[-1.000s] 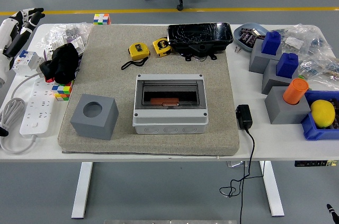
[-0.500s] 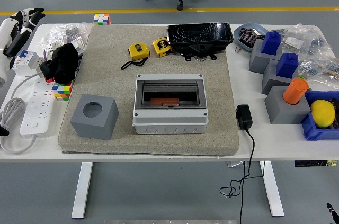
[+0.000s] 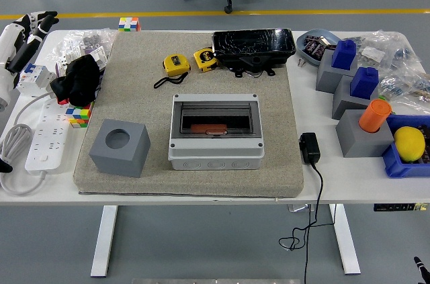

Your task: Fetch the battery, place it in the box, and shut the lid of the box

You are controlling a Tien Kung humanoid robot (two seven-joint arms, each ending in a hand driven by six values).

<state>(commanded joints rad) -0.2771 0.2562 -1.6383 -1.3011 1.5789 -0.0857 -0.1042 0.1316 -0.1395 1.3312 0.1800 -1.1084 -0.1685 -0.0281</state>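
The grey plastic box sits in the middle of the beige mat. Its smoky see-through lid lies flat over the opening. Through the lid I see an orange-brown battery lying inside the box. Neither hand is over the table. Only a small dark sliver of my right arm shows at the bottom right corner, far below the table edge. My left arm is at the upper left edge of the picture.
On the mat: a grey block with a round hole, two yellow tape measures, a black tray. Left: a power strip, black cloth, a white device. Right: grey and blue blocks, an orange cylinder, a lemon, a black adapter.
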